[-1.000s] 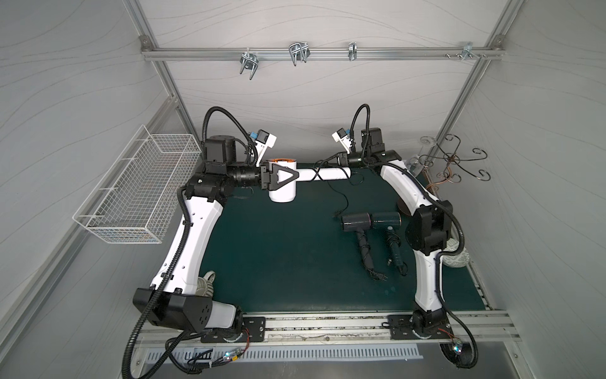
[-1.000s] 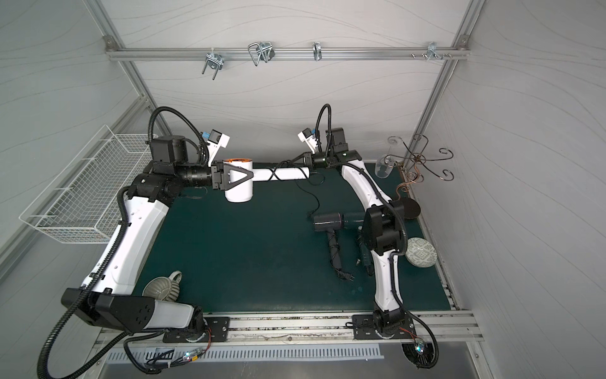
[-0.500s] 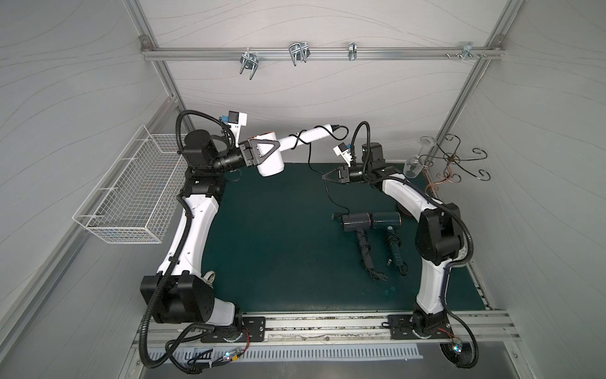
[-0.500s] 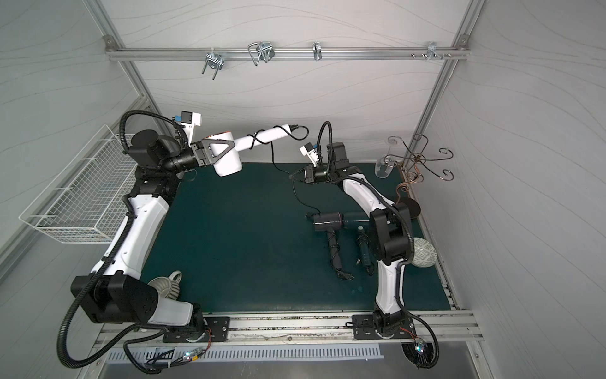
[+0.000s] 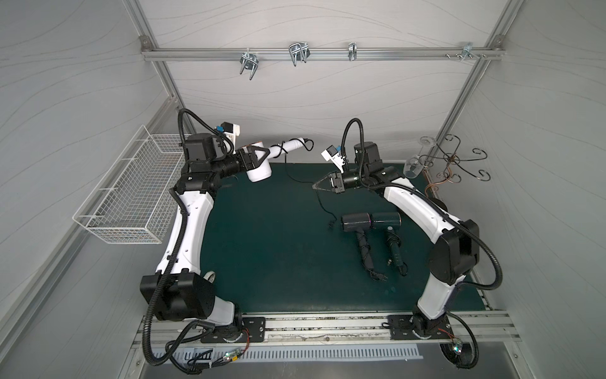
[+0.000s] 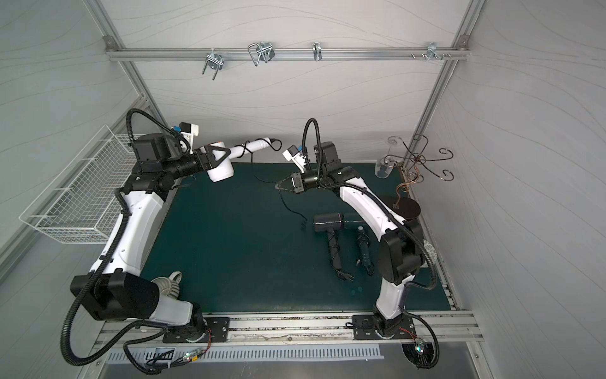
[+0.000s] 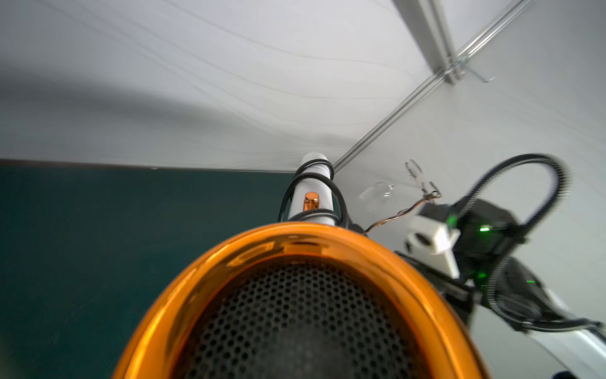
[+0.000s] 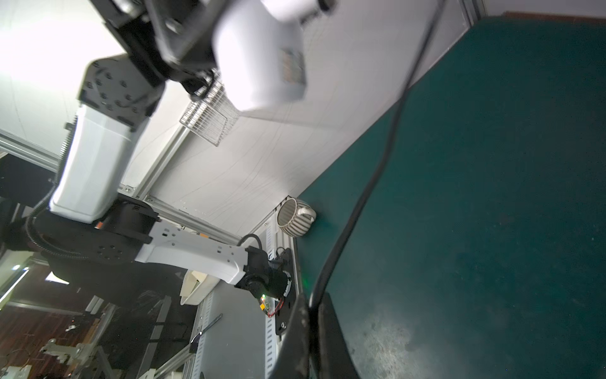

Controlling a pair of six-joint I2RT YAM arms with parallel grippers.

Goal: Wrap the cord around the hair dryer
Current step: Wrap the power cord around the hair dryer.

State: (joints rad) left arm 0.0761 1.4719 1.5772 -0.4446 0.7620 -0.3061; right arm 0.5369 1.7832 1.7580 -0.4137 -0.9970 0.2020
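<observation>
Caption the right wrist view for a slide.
Right tool shut on the black cord; the white hair dryer blurred beyond.

A dark green tabletop [image 5: 269, 256] carries two hair dryers on its right half. The black hair dryer [image 5: 355, 220] and the dark green hair dryer [image 5: 387, 220] lie side by side with barrels meeting end to end; their handles point toward the near edge, each with its own cord coiled around it and a plug lying loose on the mat. Just beside the black one's barrel rests the plug end of a black cord [image 5: 331, 224]. A ribbed mug [image 6: 169, 284] sits at the near left corner, the round dark base of a wire rack [image 6: 406, 208] at the right edge, and a pale round dish [image 6: 430, 254] mostly hidden behind the arm.
</observation>
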